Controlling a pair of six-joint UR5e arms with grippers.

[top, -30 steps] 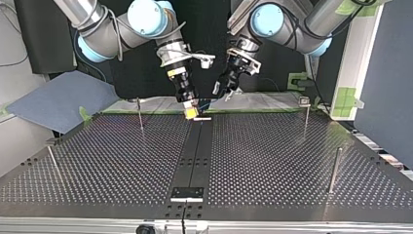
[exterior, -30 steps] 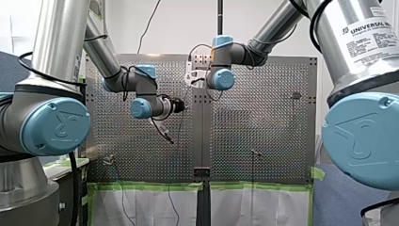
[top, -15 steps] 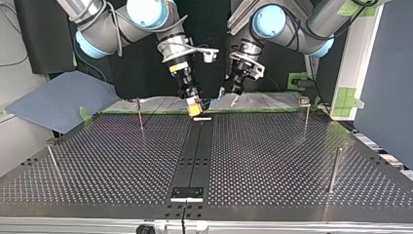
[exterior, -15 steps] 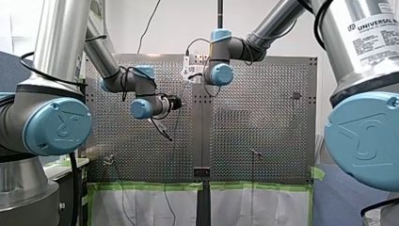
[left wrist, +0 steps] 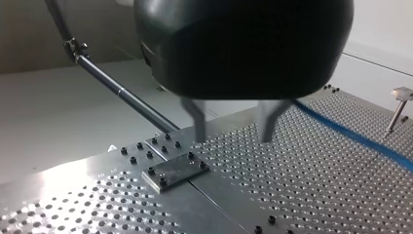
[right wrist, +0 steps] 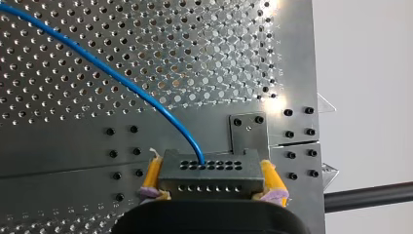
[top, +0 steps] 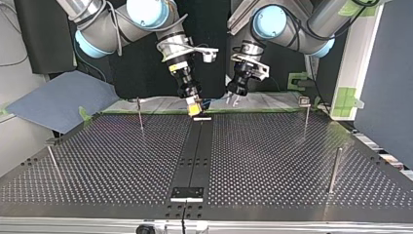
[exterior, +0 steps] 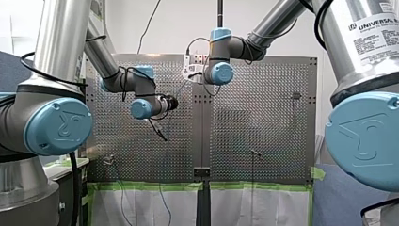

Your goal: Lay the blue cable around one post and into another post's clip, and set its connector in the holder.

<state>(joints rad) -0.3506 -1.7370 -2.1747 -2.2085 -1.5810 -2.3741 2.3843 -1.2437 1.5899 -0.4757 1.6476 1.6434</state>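
In the right wrist view my right gripper (right wrist: pixel 209 191) is shut, its yellow pads (right wrist: pixel 152 171) clamped on the grey connector (right wrist: pixel 209 174). The blue cable (right wrist: pixel 112 75) runs from the connector's face across the perforated table. A small bolted plate (right wrist: pixel 248 132) lies just ahead of the connector. In the top view this gripper (top: pixel 194 110) hangs over the far end of the dark centre strip (top: pixel 195 151). My left gripper (top: pixel 233 99) hovers beside it, apart from it. Its metal fingers (left wrist: pixel 198 122) stand open with nothing between them (left wrist: pixel 232 127). The blue cable (left wrist: pixel 350 135) passes beside them.
Thin posts stand on the table in the top view: one far left (top: pixel 140 114), one far right with a clip on top (top: pixel 305 103), one near right (top: pixel 334 168), one near left (top: pixel 52 161). A bolted plate (top: pixel 187 192) sits at the near end of the strip.
My left gripper has swung toward the top view's right and now hangs more upright. My right gripper shifted slightly the same way with the connector, then stayed still.
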